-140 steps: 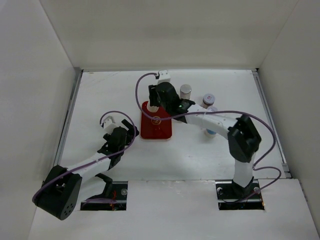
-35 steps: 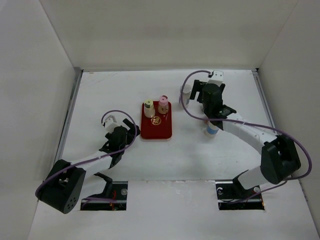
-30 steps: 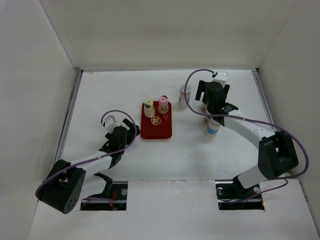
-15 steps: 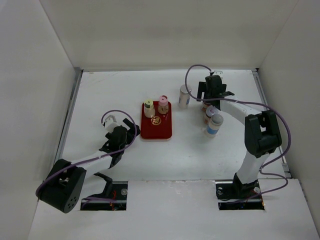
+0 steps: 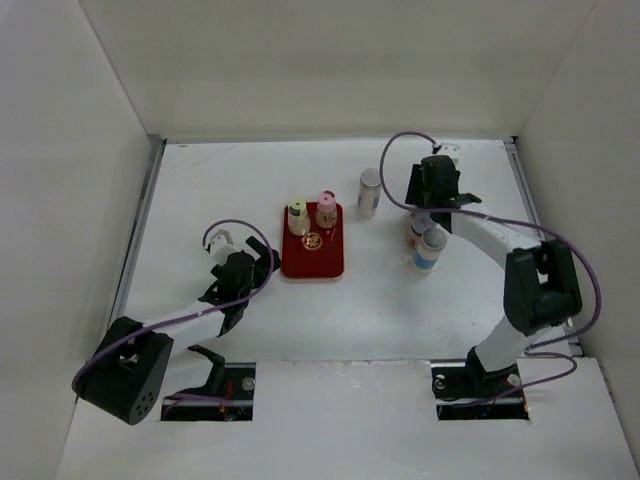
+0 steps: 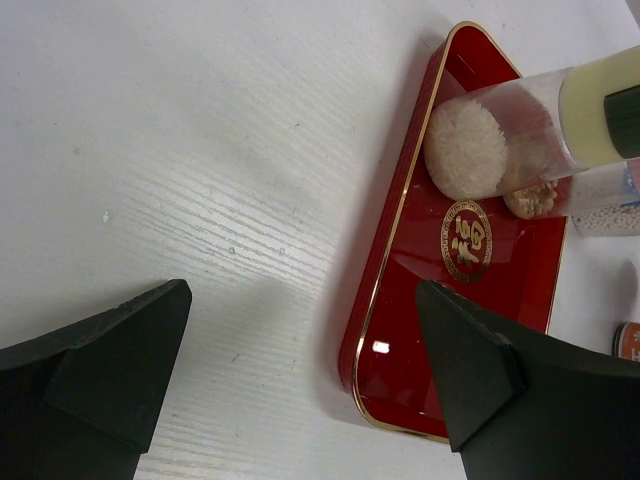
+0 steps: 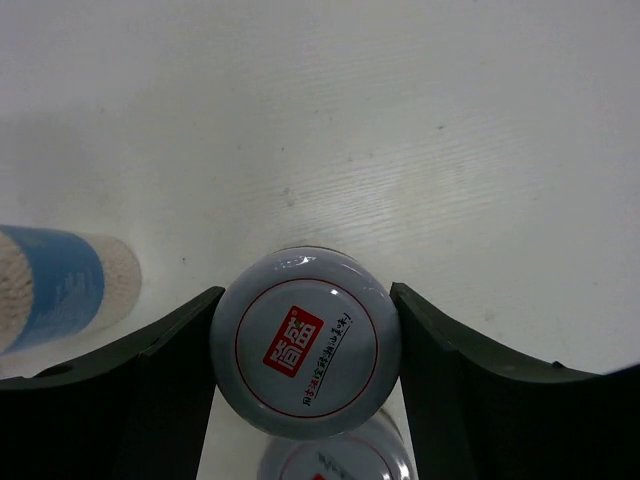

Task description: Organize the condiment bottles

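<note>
Right end effector point(image 7: 305, 300): I read it as clenched on the red-logo bottle point(image 7: 305, 345). Its two black fingers press against opposite sides of the cap.
Red-logo bottle: glossy round white cap with a thin red ring and a red square mark. It is held off the table point(image 5: 220, 190), right of the tray, with its long axis tilted and cap towards my wrist camera. My wrist view looks straight at the cap, so the body is hidden.
Blue-label bottle point(image 5: 428, 248): cylindrical, with a white cap, a blue band and pale grains showing through. It is upright, just near of the red-logo bottle.
Silver-capped bottle point(image 5: 369, 192): slim pale cylinder with a metallic-looking top. It stands upright on the table, alone between the tray and the right arm.
Red tray point(image 6: 400, 330): flat, glossy, lacquer-like rectangle with rounded corners, a thin gold rim and a round gold emblem in the middle.
Yellow-green-capped bottle point(image 6: 470, 145): clear body packed with white grains, upright at the tray's far left end.
Pink-capped bottle point(image 5: 326, 208): tan contents, upright at the tray's far right end, just beside the yellow-green one.
Left end effector point(image 6: 300, 380): released. Its matt black wedge-shaped fingers are spread wide with nothing between them, low over the table just left of the tray.
Table: white, with a fine wood-grain texture.
</note>
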`<act>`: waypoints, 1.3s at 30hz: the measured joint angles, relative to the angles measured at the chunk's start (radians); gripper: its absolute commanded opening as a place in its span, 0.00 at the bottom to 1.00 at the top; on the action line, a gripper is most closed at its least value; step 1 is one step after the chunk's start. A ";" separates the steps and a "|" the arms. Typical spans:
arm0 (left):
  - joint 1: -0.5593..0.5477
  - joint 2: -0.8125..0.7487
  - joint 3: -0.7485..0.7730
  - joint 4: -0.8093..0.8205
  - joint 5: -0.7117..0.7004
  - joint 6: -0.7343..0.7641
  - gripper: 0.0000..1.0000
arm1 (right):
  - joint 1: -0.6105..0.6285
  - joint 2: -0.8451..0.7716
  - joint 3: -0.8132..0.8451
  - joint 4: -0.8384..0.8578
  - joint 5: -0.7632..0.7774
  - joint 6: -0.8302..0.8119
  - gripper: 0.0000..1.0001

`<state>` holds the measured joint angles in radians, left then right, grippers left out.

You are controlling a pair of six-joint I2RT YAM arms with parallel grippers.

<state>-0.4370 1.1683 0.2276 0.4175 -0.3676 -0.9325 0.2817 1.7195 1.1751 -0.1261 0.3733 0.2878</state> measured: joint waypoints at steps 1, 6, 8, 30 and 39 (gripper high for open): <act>0.000 0.000 0.000 0.000 0.000 0.000 1.00 | 0.000 -0.044 -0.026 0.010 0.005 0.000 0.55; 0.000 0.000 0.000 0.000 0.002 0.000 1.00 | 0.024 -0.307 -0.094 0.090 0.031 -0.002 0.55; 0.000 0.000 0.000 0.000 0.002 0.000 1.00 | 0.069 -0.388 -0.095 0.131 0.041 -0.005 0.55; 0.011 -0.018 -0.001 -0.019 0.011 -0.019 1.00 | 0.656 0.132 0.093 0.153 -0.040 0.030 0.54; 0.011 -0.018 -0.001 -0.019 0.011 -0.020 1.00 | 0.655 0.211 0.192 0.166 -0.007 0.017 0.55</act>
<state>-0.4259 1.1503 0.2264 0.3985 -0.3569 -0.9524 0.9367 1.9308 1.3674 0.0395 0.3660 0.3050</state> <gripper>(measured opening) 0.997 0.702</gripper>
